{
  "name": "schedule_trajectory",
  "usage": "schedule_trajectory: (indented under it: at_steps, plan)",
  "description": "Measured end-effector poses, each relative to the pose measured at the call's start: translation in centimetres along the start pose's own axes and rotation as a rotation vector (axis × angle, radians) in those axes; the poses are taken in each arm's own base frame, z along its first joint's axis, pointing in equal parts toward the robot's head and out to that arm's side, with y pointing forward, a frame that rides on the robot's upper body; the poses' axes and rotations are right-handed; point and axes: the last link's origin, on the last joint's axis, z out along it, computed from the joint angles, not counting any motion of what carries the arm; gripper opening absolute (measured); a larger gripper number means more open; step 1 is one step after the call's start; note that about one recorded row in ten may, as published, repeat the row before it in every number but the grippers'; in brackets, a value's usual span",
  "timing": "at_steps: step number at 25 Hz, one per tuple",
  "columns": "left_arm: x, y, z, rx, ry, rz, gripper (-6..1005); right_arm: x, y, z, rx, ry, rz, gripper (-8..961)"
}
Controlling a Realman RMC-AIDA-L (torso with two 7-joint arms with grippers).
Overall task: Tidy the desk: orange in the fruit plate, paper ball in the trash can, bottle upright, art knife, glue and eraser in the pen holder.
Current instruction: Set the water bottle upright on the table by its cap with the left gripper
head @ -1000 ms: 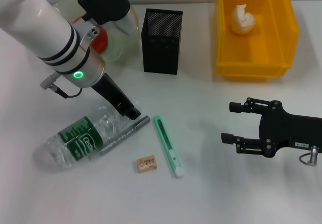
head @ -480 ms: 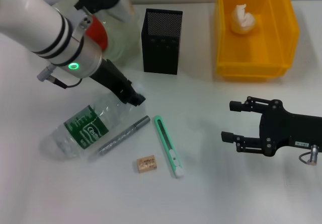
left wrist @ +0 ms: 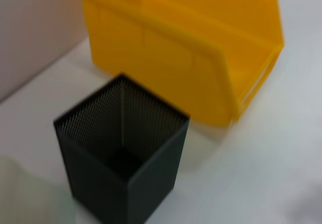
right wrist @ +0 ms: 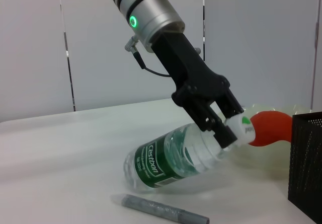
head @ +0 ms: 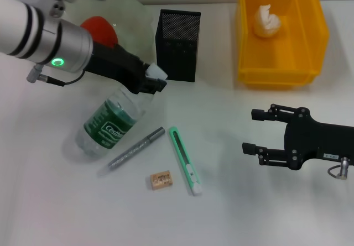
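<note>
The left hand (head: 150, 82) is seen pinching the neck of the bottle (head: 110, 125) just below its white cap (head: 156, 72), in front of the pen holder (head: 178, 45). The bottle is held tilted: in the right wrist view its capped end is raised in the fingers (right wrist: 214, 121) while its base rests on the white desk (head: 232, 213). A green label is wrapped around the bottle's middle.

The right hand (head: 255, 131) is held low over the desk on the right side, in front of the yellow trash can (head: 282, 63), with its fingers spread apart and nothing between them.

The orange (head: 99, 31) is seen lying in the pale fruit plate (head: 133, 14) at the back left, behind the left arm. The paper ball (head: 266, 21) is seen inside the yellow trash can. The black mesh pen holder stands upright between the plate and the trash can, and in the left wrist view nothing can be made out inside it.

Three items are laid on the desk in front of the bottle. The grey glue stick (head: 136, 148) lies slanted just beside the bottle's base. The green-and-white art knife (head: 185, 160) is placed to its right, pointing away from the robot. The small tan eraser (head: 161, 180) sits near the robot, between the glue and the knife, touching neither.
</note>
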Motion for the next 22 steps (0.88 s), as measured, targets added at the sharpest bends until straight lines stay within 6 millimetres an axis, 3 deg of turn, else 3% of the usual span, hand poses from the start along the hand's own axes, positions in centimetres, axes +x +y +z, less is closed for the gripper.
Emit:
schedule_trajectory:
  at_steps: [22]
  plan:
    - [-2.9,-0.5,-3.5,-0.003,0.298,0.063,449,-0.2,-0.1,0.7,-0.004,0.001,-0.002,754]
